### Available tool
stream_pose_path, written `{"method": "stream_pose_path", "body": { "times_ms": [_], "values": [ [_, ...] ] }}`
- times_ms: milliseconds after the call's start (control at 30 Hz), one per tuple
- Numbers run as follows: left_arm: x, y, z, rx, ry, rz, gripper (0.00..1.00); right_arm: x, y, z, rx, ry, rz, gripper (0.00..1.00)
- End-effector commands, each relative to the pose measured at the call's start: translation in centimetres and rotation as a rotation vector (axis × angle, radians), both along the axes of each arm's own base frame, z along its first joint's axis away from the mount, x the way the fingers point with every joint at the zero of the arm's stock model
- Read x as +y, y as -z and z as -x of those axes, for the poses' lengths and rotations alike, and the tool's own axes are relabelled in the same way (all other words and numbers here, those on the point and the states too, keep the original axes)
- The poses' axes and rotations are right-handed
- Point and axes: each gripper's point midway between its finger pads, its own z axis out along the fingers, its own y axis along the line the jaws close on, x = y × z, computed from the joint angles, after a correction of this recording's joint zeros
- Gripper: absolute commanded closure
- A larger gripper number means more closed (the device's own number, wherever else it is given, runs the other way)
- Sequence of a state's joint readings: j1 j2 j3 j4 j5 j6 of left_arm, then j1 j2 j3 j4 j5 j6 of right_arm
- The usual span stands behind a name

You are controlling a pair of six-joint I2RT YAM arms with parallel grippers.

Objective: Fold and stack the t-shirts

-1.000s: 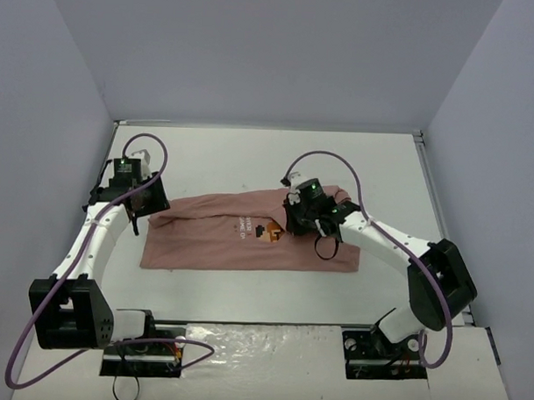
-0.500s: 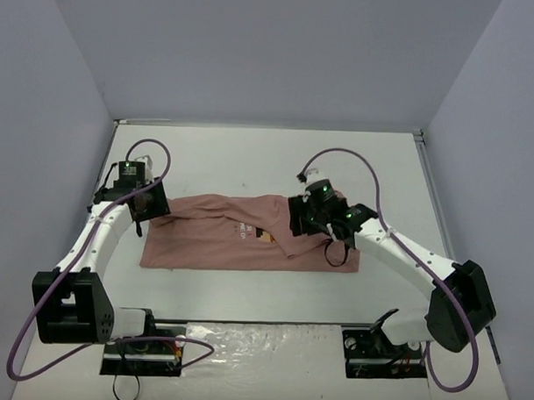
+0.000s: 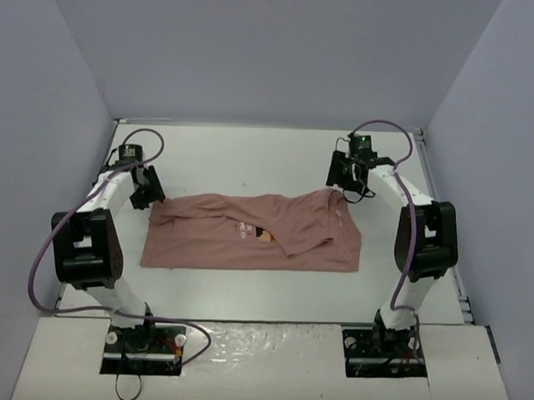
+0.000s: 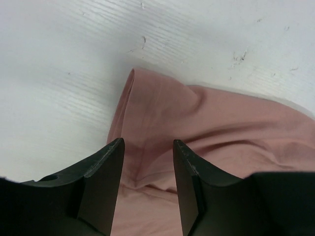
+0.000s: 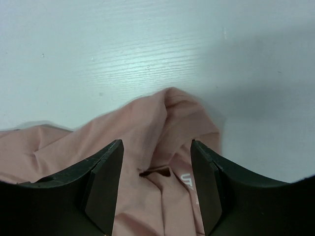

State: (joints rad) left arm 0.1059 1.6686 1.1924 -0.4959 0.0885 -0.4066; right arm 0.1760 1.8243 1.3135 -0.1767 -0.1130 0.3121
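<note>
t-shirt (image 3: 257,239) flat on table (image 3: 251,160), long strip, graphic (image 3: 264,236) up, right end rumpled.

Change over the last second: right gripper (image 3: 346,183) has left mid-shirt near the graphic and moved to the far-right corner. Left gripper (image 3: 153,194) nudged onto the far-left corner.

Both sets of jaws apart, nothing held. Wrist views show a cloth corner just below and ahead of each gripper's fingertips.

Likely lining up a two-corner pinch for the next fold. Fold incomplete, nothing stacked yet.

Bright, even light from overhead; table (image 3: 251,156) reads cool white; soft grey shadow falls right of the shirt (image 5: 162,128) in the right wrist view; left fingers (image 4: 103,191) loom dark, edges slightly soft; top view sharp.
</note>
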Motion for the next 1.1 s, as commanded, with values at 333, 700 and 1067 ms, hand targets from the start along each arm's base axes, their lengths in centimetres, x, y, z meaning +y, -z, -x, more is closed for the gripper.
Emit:
{"method": "stream_pose_path", "body": {
  "times_ms": [333, 700, 1067],
  "values": [
    [-0.2, 3.8, -3.8, 0.025, -0.042, 0.043, 0.7, 2.7, 3.1, -3.8, 0.057, -0.026, -0.117, 0.59],
    [1.9, 5.6, -6.6, -0.002, -0.011, -0.065, 1.0, -2.5, 4.6, -6.4, 0.031, 0.013, 0.01, 1.0],
    [3.8, -0.6, -9.5, -0.11, 0.038, -0.183, 0.7, -2.1, -0.1, -8.8, -0.092, -0.057, 0.04, 0.65]
  ]
}}
